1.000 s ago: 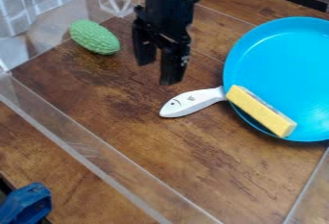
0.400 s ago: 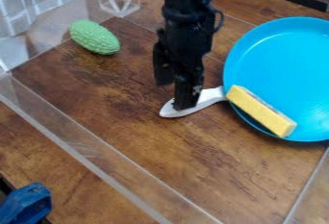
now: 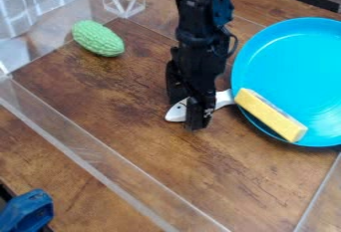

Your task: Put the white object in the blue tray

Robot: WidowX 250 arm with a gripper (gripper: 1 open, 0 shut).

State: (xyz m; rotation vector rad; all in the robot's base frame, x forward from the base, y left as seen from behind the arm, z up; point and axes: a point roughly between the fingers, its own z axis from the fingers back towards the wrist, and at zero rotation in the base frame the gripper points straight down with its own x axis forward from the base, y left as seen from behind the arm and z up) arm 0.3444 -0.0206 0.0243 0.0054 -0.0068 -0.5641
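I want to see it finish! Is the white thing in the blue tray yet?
Not yet. The white object lies on the table beside the blue tray. The open gripper is down over it, not holding it. Grabbing, lifting and dropping it in remain.

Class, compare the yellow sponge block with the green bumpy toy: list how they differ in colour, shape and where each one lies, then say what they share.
Colour: the yellow sponge block is yellow; the green bumpy toy is green.
Shape: the sponge is a flat-sided rectangular block; the toy is a rounded oval.
Place: the sponge lies in the blue tray, against its near rim; the toy lies on the wooden table, far left.
Shared: both lie untouched.
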